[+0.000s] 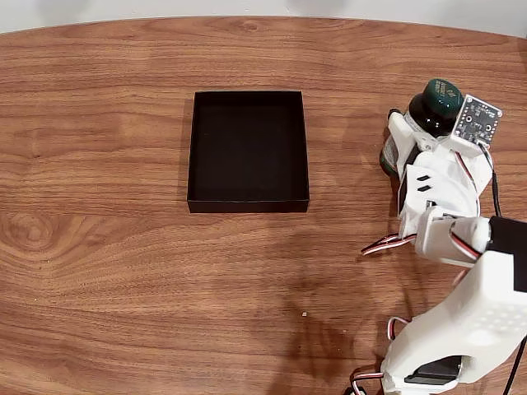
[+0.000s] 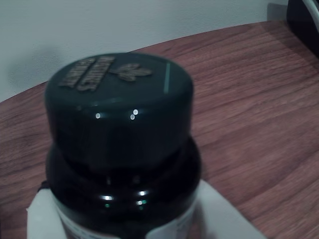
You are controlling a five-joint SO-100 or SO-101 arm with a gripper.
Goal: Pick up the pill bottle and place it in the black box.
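Observation:
The pill bottle is at the table's right side in the fixed view, its dark green cap up and its labelled body tilted down to the left. My gripper is shut on its body, with white fingers on either side. In the wrist view the pill bottle looms close, pale print on its cap, and white fingers hug its dark body at both lower corners. The black box lies empty left of the bottle, about a box width away.
The white arm rises from the lower right corner with loose wires beside it. The wood table stretches left and forward of the box. A dark shape sits at the wrist view's top right corner.

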